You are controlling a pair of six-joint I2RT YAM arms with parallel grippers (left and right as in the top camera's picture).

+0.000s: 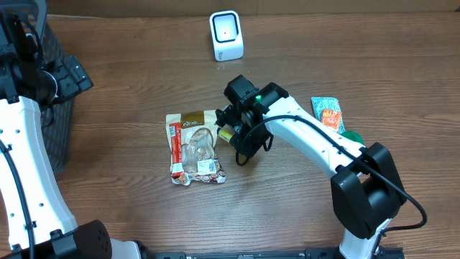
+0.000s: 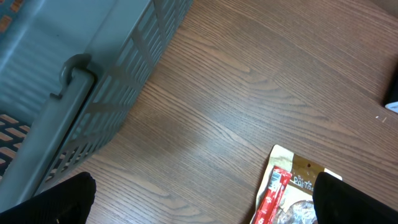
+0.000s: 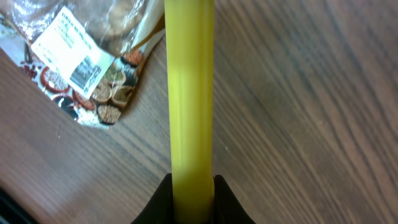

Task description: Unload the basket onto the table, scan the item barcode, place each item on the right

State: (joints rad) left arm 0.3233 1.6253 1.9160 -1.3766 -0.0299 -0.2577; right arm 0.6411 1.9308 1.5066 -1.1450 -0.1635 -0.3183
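— Yellow tube point(image 3: 191, 93) fills our right wrist view. It runs up from the right gripper point(image 3: 193, 202), whose fingers are clamped on its sides. Overhead we see only a small stub of it at the table's centre.
— Agreed. Only the overhead view gives us the whole white scanner point(image 1: 226, 34), at twelve o'clock and well apart from the tube.
— The snack pouch point(image 1: 192, 147) lies flat at nine o'clock of the tube, just beside it.
— Our left gripper point(image 2: 199, 210) hangs spread wide, holding nothing, near the grey basket point(image 2: 93, 74) at nine o'clock. We cannot tell what the basket holds.
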